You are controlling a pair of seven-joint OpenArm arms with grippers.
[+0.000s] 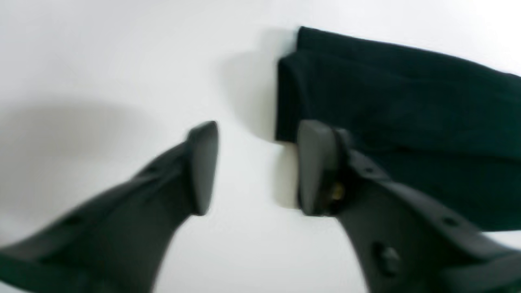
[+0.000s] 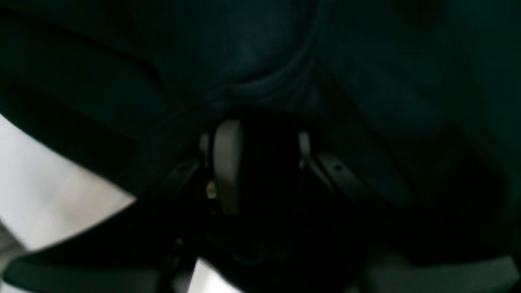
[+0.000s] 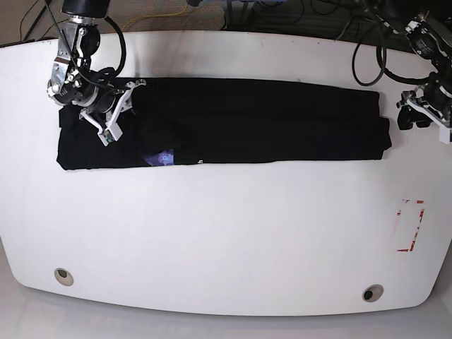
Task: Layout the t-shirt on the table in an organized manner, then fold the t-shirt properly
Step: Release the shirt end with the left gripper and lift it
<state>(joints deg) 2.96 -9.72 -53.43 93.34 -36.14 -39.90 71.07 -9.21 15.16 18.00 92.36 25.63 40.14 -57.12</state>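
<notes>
The black t-shirt (image 3: 247,120) lies folded into a long strip across the far half of the white table (image 3: 226,233). A bit of purple patch (image 3: 161,159) shows at its front edge. My right gripper (image 3: 116,113) sits on the strip's left end. In the right wrist view its fingers (image 2: 226,162) are closing on a puckered bunch of dark cloth (image 2: 260,81). My left gripper (image 1: 258,167) is open just off the strip's right end (image 1: 386,122), with bare table between its fingers. One fingertip (image 1: 315,162) overlaps the cloth's corner. In the base view this gripper (image 3: 408,116) stands beside the end.
A red rectangular marking (image 3: 411,226) lies near the table's right edge. Two small round holes (image 3: 63,276) (image 3: 372,292) sit near the front corners. Cables hang behind the far edge at the top right (image 3: 381,42).
</notes>
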